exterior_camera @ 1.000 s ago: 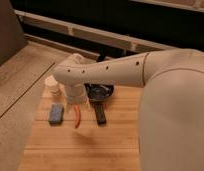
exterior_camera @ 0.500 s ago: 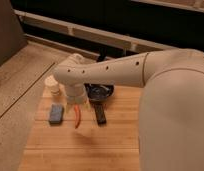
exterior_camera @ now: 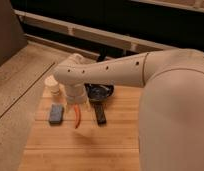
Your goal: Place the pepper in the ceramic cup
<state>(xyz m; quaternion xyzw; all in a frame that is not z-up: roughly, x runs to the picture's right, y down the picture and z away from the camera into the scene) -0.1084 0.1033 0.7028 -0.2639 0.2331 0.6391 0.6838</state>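
Reaching down, gripper (exterior_camera: 76, 106) over pepper (exterior_camera: 77, 120)

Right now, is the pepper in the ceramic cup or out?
Out. The pepper shows below the tool, apart from the ceramic cup.

Kitchen-like: hand (exterior_camera: 77, 106) above wooden table (exterior_camera: 120, 142) on speckled floor (exterior_camera: 20, 85).

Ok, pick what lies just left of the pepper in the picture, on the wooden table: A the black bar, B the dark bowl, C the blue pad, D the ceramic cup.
C: the blue pad lies just left of the pepper in the camera view, with the black bar on the pepper's other side. The gripper hangs over the pepper's upper end.
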